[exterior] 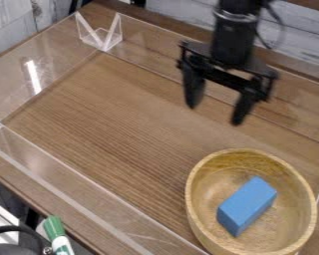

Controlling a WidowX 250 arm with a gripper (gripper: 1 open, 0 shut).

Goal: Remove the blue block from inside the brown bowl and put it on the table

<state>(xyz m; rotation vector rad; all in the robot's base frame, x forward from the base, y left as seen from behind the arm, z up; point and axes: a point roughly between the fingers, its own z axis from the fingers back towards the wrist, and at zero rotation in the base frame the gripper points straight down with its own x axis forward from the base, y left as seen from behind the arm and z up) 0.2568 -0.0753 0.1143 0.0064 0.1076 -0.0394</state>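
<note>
- Hovering in the upper right of the frame, the pincer (225,98) is pointing straight down with its dark fingers spread wide and nothing between them.
- It is hanging above bare surface (109,120), well apart from the brown bowl (202,179), which is sitting at the lower right.
- The blue block (246,206) is lying flat inside the bowl, near its centre, long axis running diagonally from lower left to upper right.
- Judging the step in hand as the approach: the pincer is needing to travel toward the lower right and centre over the block before descending.
- Turning the wrist so the fingers straddle the block's short width looks the safer grip; the lower-left end is lying near the bowl's wall, so a finger could catch there.
- The block is showing as a bright-blue solid brick, sharp-edged, much smaller than the light-tan, thick-rimmed bowl.
</note>
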